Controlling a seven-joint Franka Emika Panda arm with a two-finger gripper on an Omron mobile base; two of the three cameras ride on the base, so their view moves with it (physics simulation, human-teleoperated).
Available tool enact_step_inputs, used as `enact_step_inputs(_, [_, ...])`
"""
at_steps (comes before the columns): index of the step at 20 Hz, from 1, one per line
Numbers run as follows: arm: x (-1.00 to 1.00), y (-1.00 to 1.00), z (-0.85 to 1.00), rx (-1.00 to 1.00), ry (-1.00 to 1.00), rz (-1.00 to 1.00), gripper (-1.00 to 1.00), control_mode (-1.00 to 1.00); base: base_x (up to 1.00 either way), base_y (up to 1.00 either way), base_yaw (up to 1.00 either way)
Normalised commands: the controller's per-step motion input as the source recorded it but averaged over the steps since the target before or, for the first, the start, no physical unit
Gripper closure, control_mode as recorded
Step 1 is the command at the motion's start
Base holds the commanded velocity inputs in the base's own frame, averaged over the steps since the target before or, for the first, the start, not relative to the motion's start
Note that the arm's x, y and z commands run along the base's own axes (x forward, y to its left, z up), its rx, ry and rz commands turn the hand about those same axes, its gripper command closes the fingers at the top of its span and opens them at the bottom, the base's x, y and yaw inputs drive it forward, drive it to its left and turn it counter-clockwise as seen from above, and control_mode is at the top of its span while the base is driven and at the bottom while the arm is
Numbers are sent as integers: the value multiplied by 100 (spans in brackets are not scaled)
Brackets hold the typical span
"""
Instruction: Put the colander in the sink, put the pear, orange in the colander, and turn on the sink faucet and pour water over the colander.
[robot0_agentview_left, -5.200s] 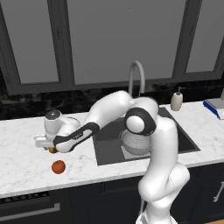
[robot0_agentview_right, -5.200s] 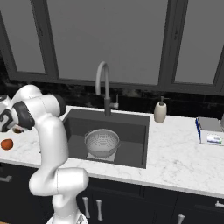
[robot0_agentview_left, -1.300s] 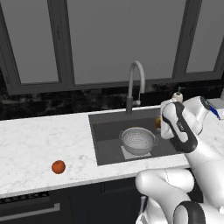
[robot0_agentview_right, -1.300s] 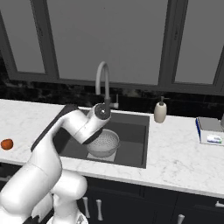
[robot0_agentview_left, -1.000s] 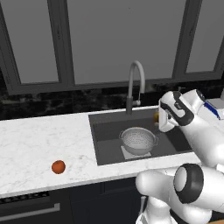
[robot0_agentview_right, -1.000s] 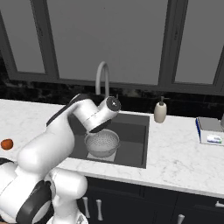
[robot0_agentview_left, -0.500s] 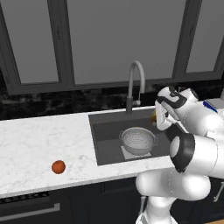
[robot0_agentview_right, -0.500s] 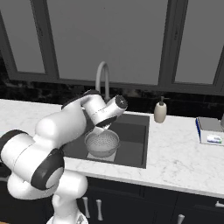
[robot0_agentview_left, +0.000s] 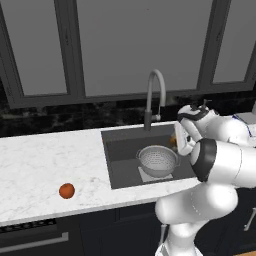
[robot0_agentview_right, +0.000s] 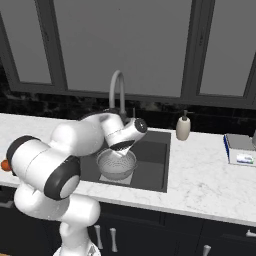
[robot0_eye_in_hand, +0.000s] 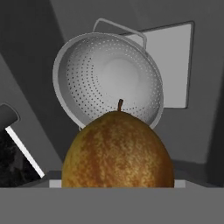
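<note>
Pear carried over the sink, colander below the jaws.

I see the jaws (robot0_agentview_right: 131, 143) closed on the pear (robot0_eye_in_hand: 118, 151), which fills the lower middle of the hand view with its stem pointing away from the hand. Beyond the fruit, straight ahead of the jaws, lies the colander (robot0_eye_in_hand: 107, 78), upright and empty on the floor of the sink (robot0_agentview_left: 120, 155), partly over the lighter square patch. In the left base view I catch a sliver of the pear at the hand, above the colander's far right rim. The sink faucet (robot0_agentview_left: 154, 97) stands behind the jaws, at the basin's back edge. The orange (robot0_agentview_left: 66, 190) rests on the bench (robot0_agentview_left: 45, 160), well apart from the jaws, far beyond the sink's left rim.
</note>
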Motion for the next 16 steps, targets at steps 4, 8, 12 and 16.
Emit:
enact_step_inputs(4, [28, 0, -26, 1, 0, 0, 100, -100, 0, 0, 0])
enact_step_inputs(8, [31, 0, -31, 1, 0, 0, 100, -100, 0, 0, 0])
enact_step_inputs(12, [24, 0, -33, 2, 0, 1, 100, -100, 0, 0, 0])
enact_step_inputs(16, [20, 0, -41, 1, 0, 1, 100, -100, 0, 0, 0])
